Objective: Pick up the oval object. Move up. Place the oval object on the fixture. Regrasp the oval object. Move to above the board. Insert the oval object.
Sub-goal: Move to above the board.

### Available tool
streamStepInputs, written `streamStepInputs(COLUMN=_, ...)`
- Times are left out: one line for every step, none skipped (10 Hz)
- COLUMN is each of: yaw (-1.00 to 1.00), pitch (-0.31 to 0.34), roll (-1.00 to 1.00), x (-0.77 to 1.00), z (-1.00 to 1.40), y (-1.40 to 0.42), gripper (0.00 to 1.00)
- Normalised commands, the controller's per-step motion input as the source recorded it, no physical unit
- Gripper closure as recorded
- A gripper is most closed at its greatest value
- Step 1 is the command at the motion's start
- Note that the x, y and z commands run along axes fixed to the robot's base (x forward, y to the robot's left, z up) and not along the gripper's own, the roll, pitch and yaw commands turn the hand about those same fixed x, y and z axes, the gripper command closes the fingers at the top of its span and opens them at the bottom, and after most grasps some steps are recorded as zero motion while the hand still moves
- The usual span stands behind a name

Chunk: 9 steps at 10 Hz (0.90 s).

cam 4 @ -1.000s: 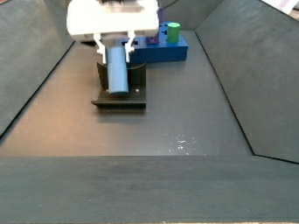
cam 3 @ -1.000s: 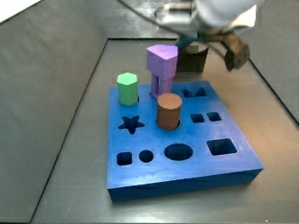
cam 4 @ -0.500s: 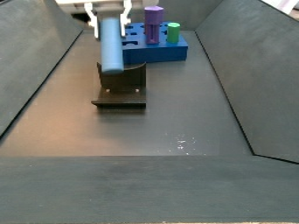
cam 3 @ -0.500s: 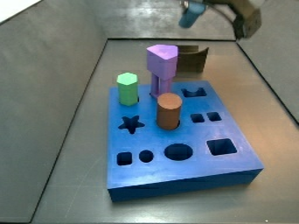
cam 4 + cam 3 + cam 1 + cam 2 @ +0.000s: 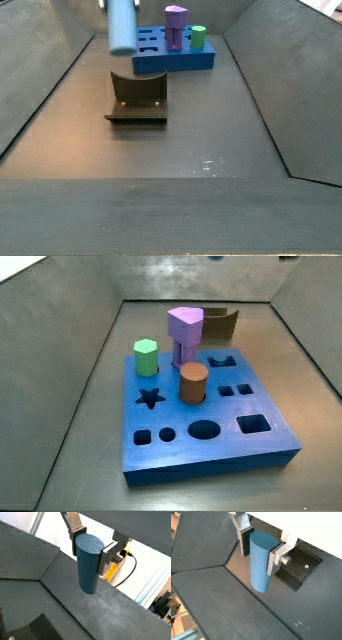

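My gripper is shut on the upper end of the oval object, a grey-blue peg that hangs upright between the silver fingers in both wrist views. In a side view the oval object is high above the fixture, and the gripper body is cut off by the frame's top edge. The fixture lies below and beside the peg. The blue board with shaped cutouts lies in front of the fixture.
On the board stand a purple pentagonal peg, a green peg and an orange-brown cylinder. Sloped grey walls enclose the dark floor on both sides.
My gripper has risen with the oval object, lifting it off the fixture and leaving the top of one side view.
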Motion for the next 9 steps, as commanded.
streamStepInputs(yaw=0.06, pitch=0.1, roll=-0.06, x=0.0, z=1.0, y=0.08, gripper=1.0)
streamStepInputs(yaw=0.06, pitch=0.102, roll=-0.06, x=0.01, z=1.0, y=0.07, gripper=1.0)
streamStepInputs(yaw=0.06, pitch=0.107, roll=-0.05, x=0.01, z=1.0, y=0.06, gripper=1.0)
streamStepInputs(yaw=0.07, pitch=0.111, roll=-0.06, x=0.02, z=1.0, y=0.05, gripper=1.0)
streamStepInputs(yaw=0.07, pitch=0.113, roll=-0.06, x=0.03, z=0.93, y=0.03, gripper=1.0)
streamStepInputs(yaw=0.07, pitch=0.112, roll=-0.06, x=0.03, z=0.81, y=0.02, gripper=1.0)
streamStepInputs(yaw=0.08, pitch=0.111, roll=-0.06, x=0.03, z=0.59, y=0.0, gripper=1.0)
streamStepInputs(yaw=0.08, pitch=0.112, roll=-0.06, x=0.02, z=0.38, y=-0.01, gripper=1.0)
streamStepInputs(yaw=0.08, pitch=0.114, roll=-0.06, x=0.02, z=0.21, y=-0.01, gripper=1.0)
